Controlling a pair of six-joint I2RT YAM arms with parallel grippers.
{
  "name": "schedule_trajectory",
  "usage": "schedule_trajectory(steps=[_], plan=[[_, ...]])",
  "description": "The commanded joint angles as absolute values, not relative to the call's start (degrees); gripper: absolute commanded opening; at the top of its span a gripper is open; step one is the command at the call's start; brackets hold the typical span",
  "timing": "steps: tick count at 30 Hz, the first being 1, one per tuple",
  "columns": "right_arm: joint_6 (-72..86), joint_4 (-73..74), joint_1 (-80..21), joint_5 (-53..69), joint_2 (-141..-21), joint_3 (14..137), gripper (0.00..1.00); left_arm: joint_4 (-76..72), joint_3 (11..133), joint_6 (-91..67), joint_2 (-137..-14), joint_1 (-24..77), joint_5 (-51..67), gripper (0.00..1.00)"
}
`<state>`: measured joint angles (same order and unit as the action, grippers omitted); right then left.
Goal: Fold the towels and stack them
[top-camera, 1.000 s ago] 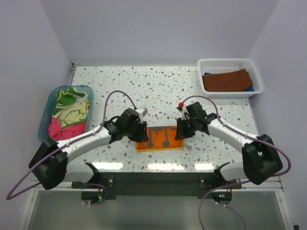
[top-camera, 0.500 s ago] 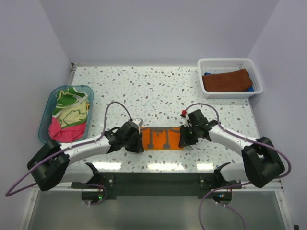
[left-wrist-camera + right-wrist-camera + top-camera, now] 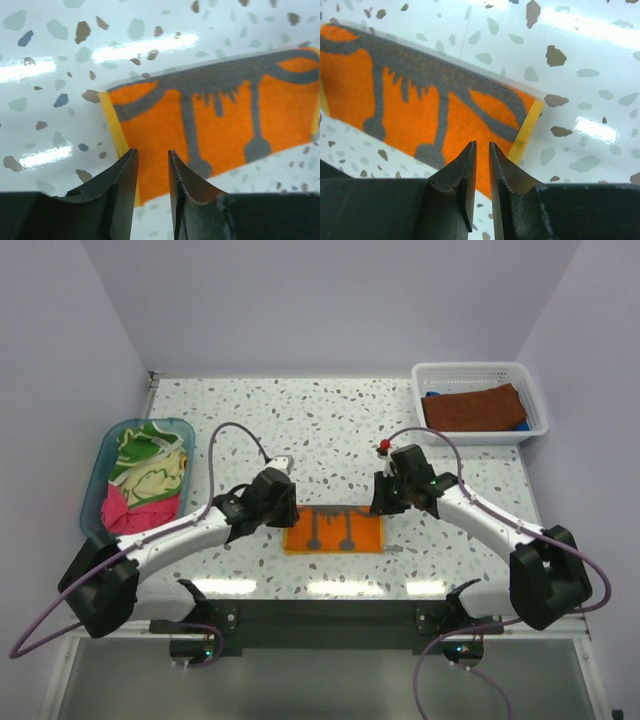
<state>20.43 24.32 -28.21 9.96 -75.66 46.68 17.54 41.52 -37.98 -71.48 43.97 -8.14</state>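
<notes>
Orange cloth with grey blotches, the towel (image 3: 334,529) now in work, lies flat on the tabletop (image 3: 330,430) near its front edge, as a long strip between the two arms. It seems to be folded at least once, but I cannot tell how many layers it has. The left claw (image 3: 152,155) hangs just above the left short end of the strip; its jaws stand a little apart and nothing is between them. The right claw (image 3: 481,146) hangs above the right short end, close to the yellow border; its jaws leave only a narrow gap, which is also empty. So neither claw is gripping the cloth at this moment. In the white basket (image 3: 480,367) at the far right corner a brown towel (image 3: 470,408) lies folded, with a bit of blue towel (image 3: 522,424) showing under it, so I judge that two pieces are already stacked. In the teal tub (image 3: 100,465) at the left, a green and yellow towel (image 3: 150,465) and a pink towel (image 3: 135,512) lie crumpled and not folded. In my judgement the task is near the middle: the orange piece probably needs one more fold and must go to the basket, and the two in the tub are left to do
</notes>
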Motion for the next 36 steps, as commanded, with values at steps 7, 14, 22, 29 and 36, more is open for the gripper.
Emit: schedule_trajectory(steps=[7, 14, 22, 29, 36], plan=[[19.8, 12.5, -24.4, 7.6, -84.6, 42.4, 0.2, 7.7, 39.7, -35.2, -85.2, 39.6, -9.1, 0.32], [19.0, 11.6, -24.3, 8.6, -86.9, 41.2, 0.2, 9.3, 37.6, -36.8, -86.2, 38.0, -12.7, 0.29], [19.9, 14.0, -26.9, 10.9, -88.6, 48.1, 0.22, 15.7, 43.2, -32.4, -82.3, 32.5, -17.1, 0.35], [17.8, 25.6, -25.8, 3.3, -80.2, 55.6, 0.47, 24.6, 52.2, -27.1, -77.5, 32.7, -18.9, 0.86], [20.6, 32.4, -17.9, 2.1, -68.9, 53.1, 0.99, 25.1, 54.4, -23.8, -72.9, 43.8, -20.0, 1.0]])
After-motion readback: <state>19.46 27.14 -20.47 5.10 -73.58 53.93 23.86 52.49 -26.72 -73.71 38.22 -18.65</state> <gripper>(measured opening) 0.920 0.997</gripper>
